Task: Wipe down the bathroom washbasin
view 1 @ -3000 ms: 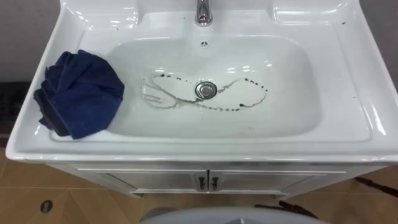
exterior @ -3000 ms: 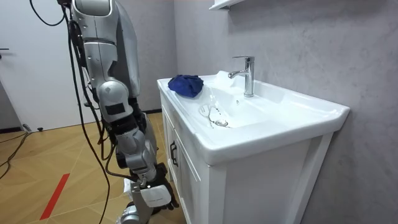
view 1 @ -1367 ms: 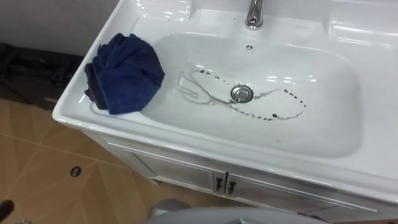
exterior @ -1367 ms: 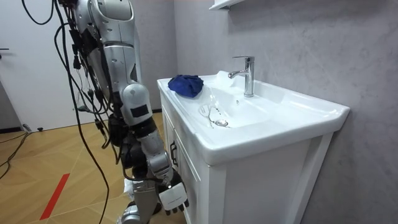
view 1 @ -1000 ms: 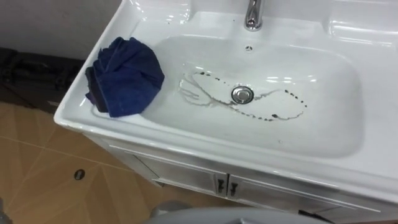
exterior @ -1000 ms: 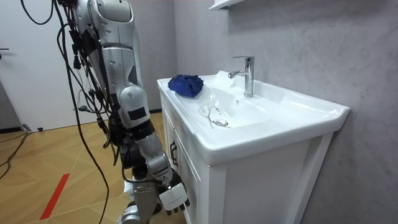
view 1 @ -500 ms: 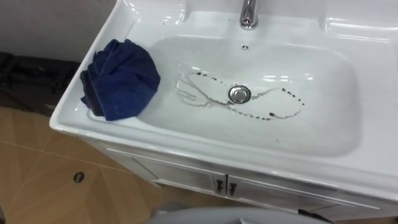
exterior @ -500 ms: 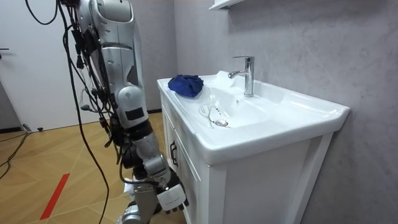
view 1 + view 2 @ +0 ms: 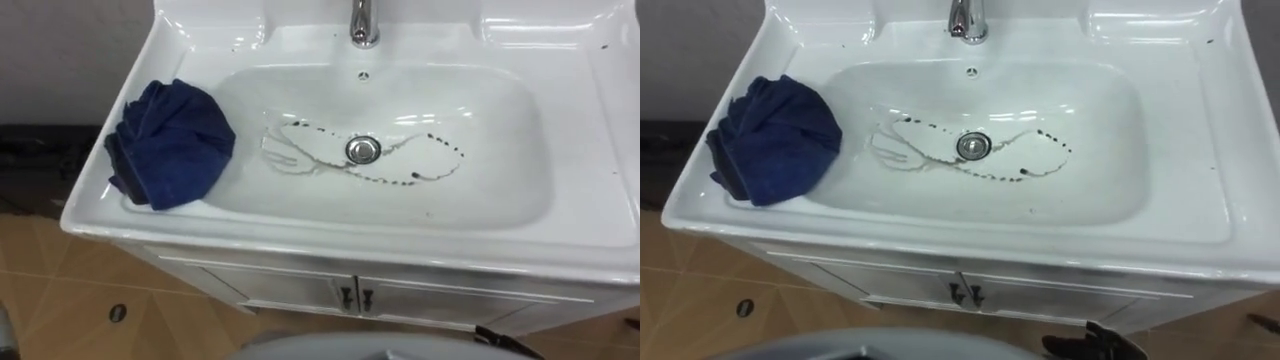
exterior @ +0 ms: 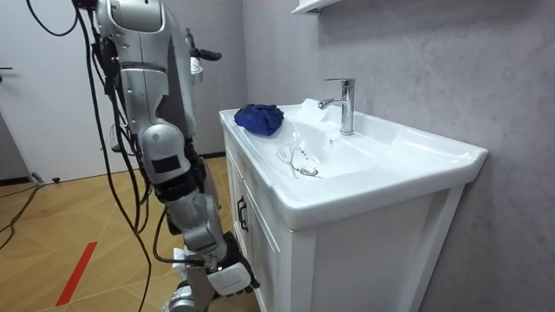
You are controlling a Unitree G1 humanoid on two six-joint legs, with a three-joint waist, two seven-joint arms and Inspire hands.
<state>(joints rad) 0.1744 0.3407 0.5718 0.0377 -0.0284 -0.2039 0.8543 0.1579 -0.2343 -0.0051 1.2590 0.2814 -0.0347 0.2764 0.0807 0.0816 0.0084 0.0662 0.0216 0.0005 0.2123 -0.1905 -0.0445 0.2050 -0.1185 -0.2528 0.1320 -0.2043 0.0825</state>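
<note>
- cloth [image 9: 172, 143], dark blue and bunched up, lies untouched on the basin [image 9: 480, 195] at its left rim, lapping over into the bowl.
- dark specks [image 9: 440, 160] loop round the drain [image 9: 363, 150], in front of the tap [image 9: 363, 25].
- robot stands facing the white cabinet [image 9: 290, 288], its right robot hand [image 10: 227, 279] hanging low beside the cabinet front; i cannot tell how far its fingers are curled.

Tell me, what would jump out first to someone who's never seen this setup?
A crumpled dark blue cloth sits on the left rim of the white basin, partly over the bowl's edge. Inside the bowl, a looping trail of dark marks runs round the drain, below the faucet.
</note>
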